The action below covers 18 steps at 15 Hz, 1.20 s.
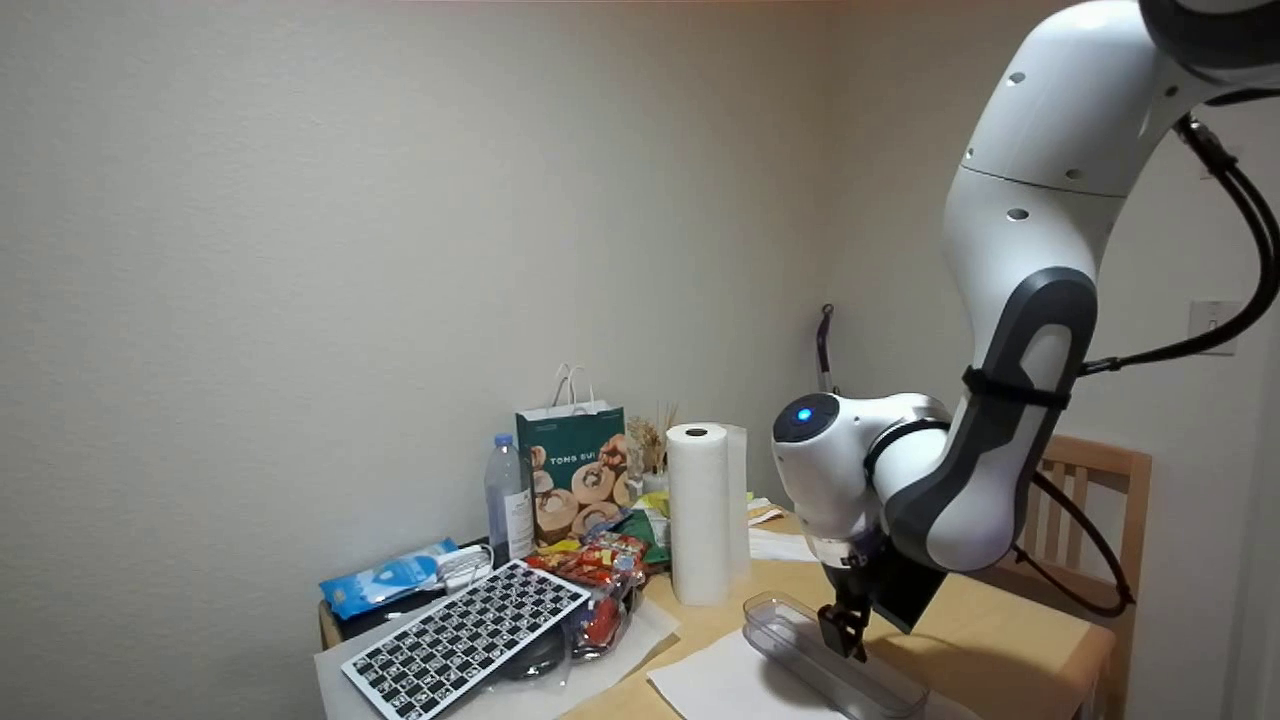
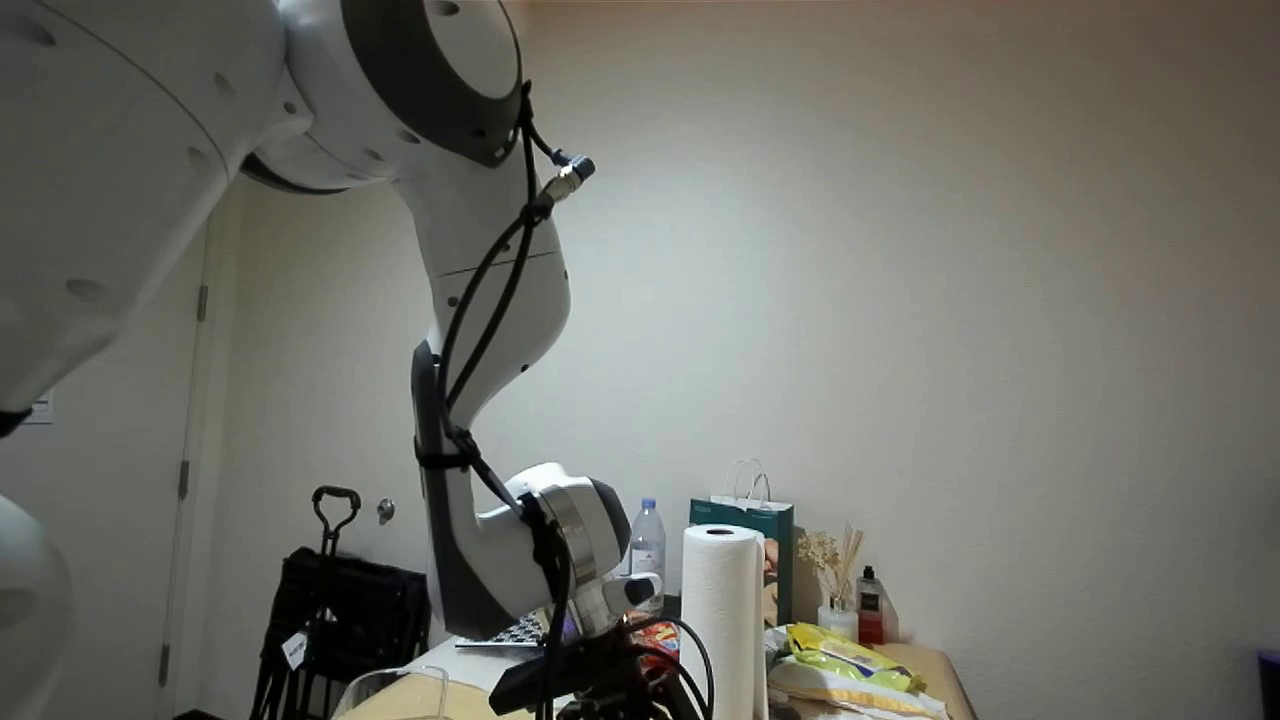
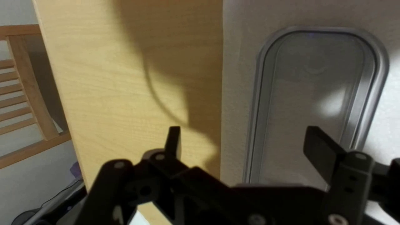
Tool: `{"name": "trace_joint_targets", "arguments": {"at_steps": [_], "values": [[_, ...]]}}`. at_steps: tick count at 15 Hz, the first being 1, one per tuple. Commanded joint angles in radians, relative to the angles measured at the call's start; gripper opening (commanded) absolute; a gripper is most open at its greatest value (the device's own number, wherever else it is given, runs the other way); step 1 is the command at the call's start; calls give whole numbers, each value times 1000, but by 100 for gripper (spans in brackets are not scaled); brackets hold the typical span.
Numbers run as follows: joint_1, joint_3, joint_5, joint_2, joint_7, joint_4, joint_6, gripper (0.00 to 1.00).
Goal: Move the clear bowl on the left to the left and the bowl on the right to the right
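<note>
One clear, long, round-ended container shows as the bowl. It lies on white paper in an exterior view [image 1: 800, 655]. Its clear rim also shows at the bottom of an exterior view [image 2: 400, 680]. In the wrist view the container [image 3: 315, 75] fills the right side, its near end hidden behind the gripper. A second bowl does not show. My gripper [image 3: 243, 134] is open and empty, with the container's left wall between its fingers in the view. In an exterior view the gripper [image 1: 843, 645] is at the container; whether it touches is unclear.
A paper towel roll [image 1: 698, 515] stands behind the container. A checkered board [image 1: 468, 640], snack bags [image 1: 595, 560], a bottle [image 1: 508, 500] and a green paper bag [image 1: 575, 470] are farther off. A wooden chair [image 3: 31, 90] stands beyond the table edge.
</note>
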State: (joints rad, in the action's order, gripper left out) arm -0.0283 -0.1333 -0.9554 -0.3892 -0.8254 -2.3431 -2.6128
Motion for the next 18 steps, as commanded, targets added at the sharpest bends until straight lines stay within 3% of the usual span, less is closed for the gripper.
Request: {"name": "trace_joint_targets", "arguments": {"at_steps": [1, 2, 3, 4, 14, 16, 18], "values": [[22, -6, 3, -84, 64, 27, -73, 100], [23, -11, -1, -99, 70, 32, -95, 100], [21, -17, -2, -111, 76, 38, -112, 82], [21, -23, 1, -121, 85, 43, -131, 73], [41, -21, 0, -142, 100, 85, -139, 7], [50, -17, 7, -143, 106, 86, -138, 1], [62, -8, 25, -143, 122, 88, -137, 3]]}}
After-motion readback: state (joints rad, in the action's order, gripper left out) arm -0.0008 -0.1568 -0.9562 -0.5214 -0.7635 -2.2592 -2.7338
